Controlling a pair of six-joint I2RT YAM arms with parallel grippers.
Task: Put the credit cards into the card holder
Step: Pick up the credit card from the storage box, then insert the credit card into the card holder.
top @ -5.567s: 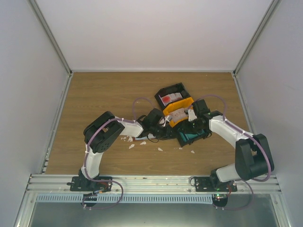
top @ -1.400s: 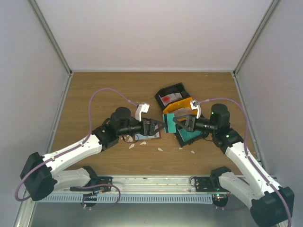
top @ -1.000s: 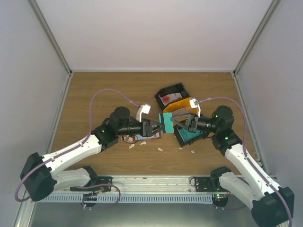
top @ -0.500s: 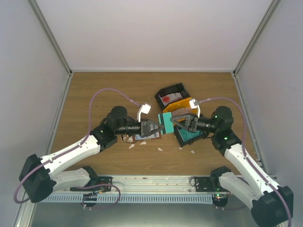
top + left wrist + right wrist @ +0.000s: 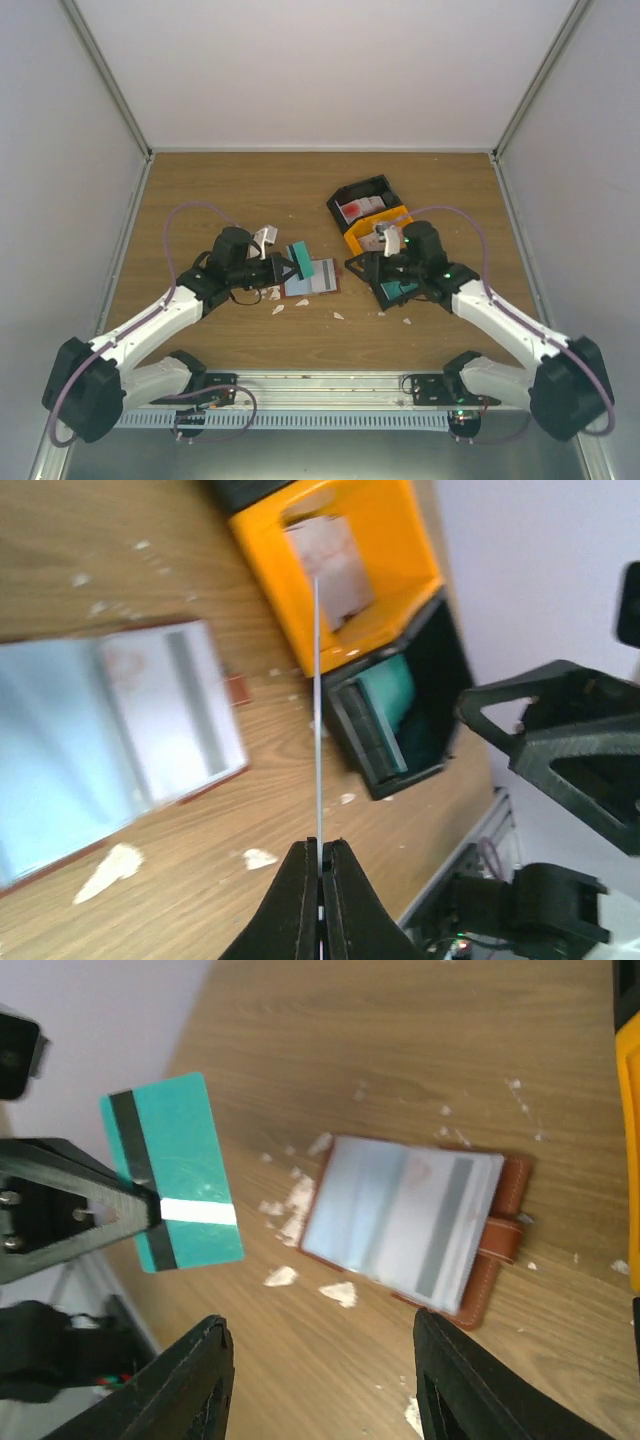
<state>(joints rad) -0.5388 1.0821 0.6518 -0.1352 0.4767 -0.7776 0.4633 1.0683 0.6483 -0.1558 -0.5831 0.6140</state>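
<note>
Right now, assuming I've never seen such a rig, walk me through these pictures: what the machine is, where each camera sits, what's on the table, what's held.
These are two robot arms bolted at the near edge of a wooden table, each ending in a two-finger hand. The wide picture looks down from above and behind them; the other two come from a camera on each wrist. On the table lie an open brown card holder, a yellow bin, two black bins and white scraps. The left hand pinches a teal card, seen edge-on by its own camera. The right hand is open, holding nothing.
</note>
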